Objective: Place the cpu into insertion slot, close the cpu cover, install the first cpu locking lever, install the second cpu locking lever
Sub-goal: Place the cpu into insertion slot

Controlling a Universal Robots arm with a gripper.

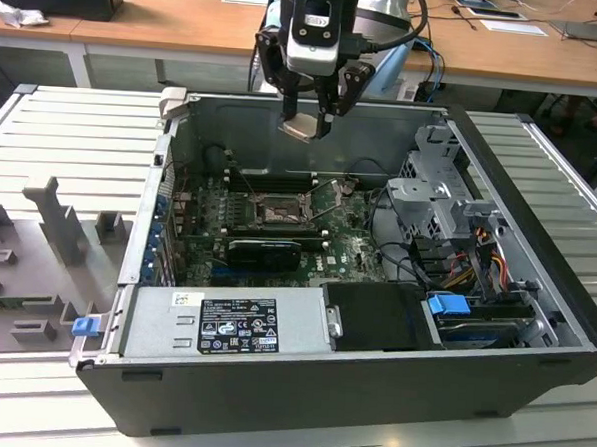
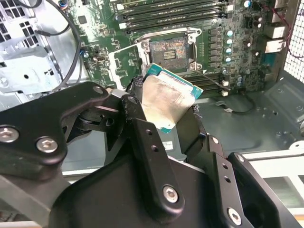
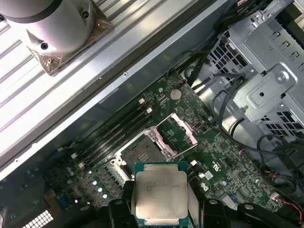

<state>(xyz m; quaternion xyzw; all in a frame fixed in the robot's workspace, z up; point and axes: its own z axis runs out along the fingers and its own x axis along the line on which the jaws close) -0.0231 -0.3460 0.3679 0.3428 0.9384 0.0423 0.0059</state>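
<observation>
My gripper [image 1: 306,119] hangs above the open computer case, shut on the cpu [image 1: 299,129], a flat silver-grey square with a green edge. In both wrist views the cpu [image 2: 166,100] [image 3: 160,194] sits clamped between the black fingers [image 2: 137,107]. The insertion slot [image 1: 277,214] lies on the motherboard well below the chip, apart from it. Its tan pin field [image 2: 169,49] [image 3: 141,153] is bare. The cpu cover [image 2: 125,60] [image 3: 176,135] stands flipped open beside the slot. A thin locking lever [image 2: 212,79] sticks out along the slot's side.
A long black finned card [image 1: 265,250] lies just in front of the slot, and memory slots [image 2: 156,12] lie behind it. A power supply [image 1: 228,322] fills the case's near side. A metal drive cage with cables [image 1: 442,196] is at the exterior view's right, a grey fixture tray [image 1: 36,260] at its left.
</observation>
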